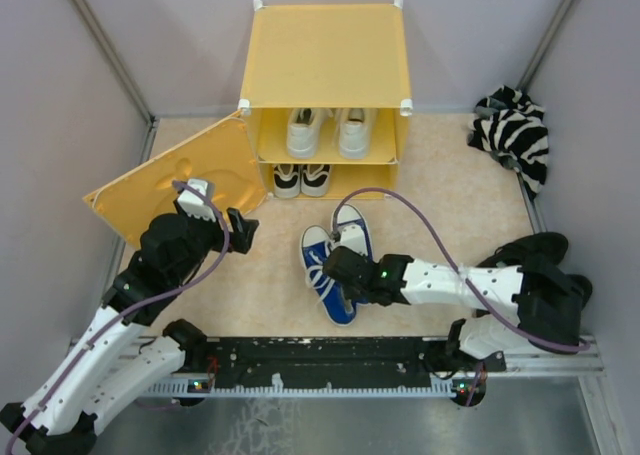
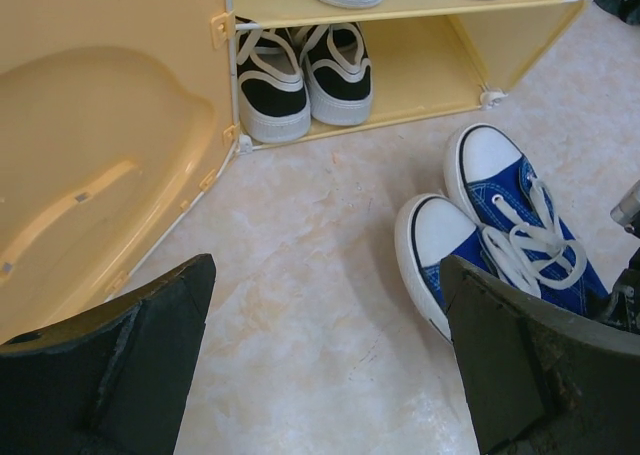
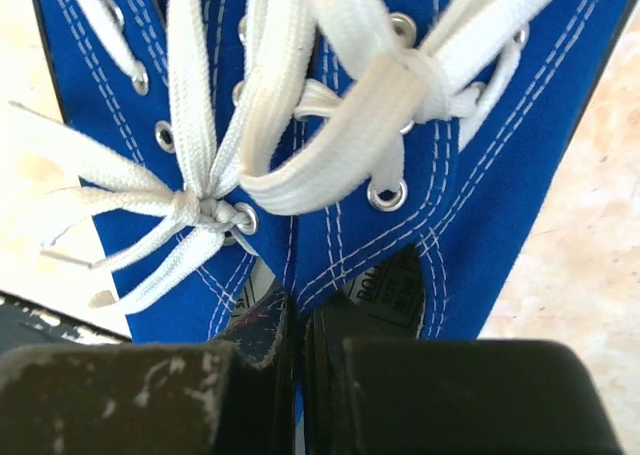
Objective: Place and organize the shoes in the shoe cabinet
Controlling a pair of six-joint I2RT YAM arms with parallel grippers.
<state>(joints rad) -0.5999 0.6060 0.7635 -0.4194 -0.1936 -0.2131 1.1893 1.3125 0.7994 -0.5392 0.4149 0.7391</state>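
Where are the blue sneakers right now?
Top view, centre: the blue sneakers sit on the floor before the shoe cabinet, inner collars pinched together in the right gripper.

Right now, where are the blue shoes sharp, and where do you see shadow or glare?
Right wrist: blue shoes fill the frame, laces sharp, fingers dark at the bottom. Left wrist: even light, shoes sharp, faint shadow beside them. Top external: soft light, no glare, cabinet interior dimmer.

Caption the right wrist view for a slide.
Right gripper pinches the blue sneakers together by their adjoining inner collars.
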